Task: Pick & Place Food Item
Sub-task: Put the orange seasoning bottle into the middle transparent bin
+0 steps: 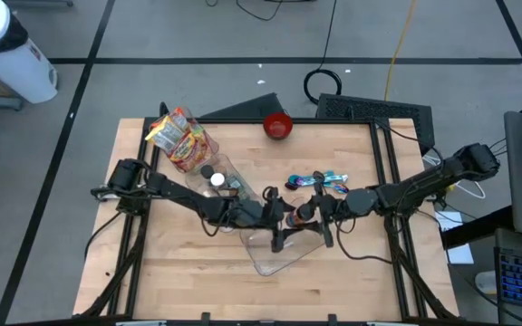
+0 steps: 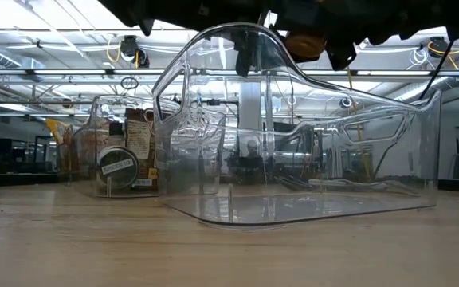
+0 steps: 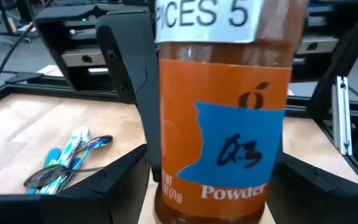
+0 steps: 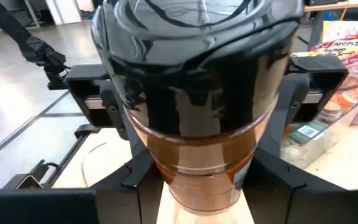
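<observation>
A spice jar (image 3: 222, 124) with orange-brown powder, a blue label and a black lid (image 4: 191, 56) is held tilted in the air between my two grippers, over a clear plastic bin (image 1: 275, 254) at the table's middle. My right gripper (image 4: 201, 165) reaches in level from the table's right and is shut on the jar. My left gripper (image 3: 216, 155) faces it from the left, open. Its fingers stand on either side of the jar, and I cannot see them touch it. In the low view only the jar's bottom (image 2: 305, 44) shows under the dark grippers. My right gripper pinches the jar's body (image 4: 166, 171) just below the black lid between its two fingers (image 4: 132, 171), one on each side. The fingers come level from the table's right side. The jar is tilted, lid leaning to the right, lifted clear above the clear bin.
A second clear bin (image 1: 193, 149) at the far left holds snack packets and small jars. A red bowl (image 1: 277, 125) sits at the far edge. Several shiny spoons (image 1: 320, 181) lie behind the grippers. Bare wood lies along the near edge.
</observation>
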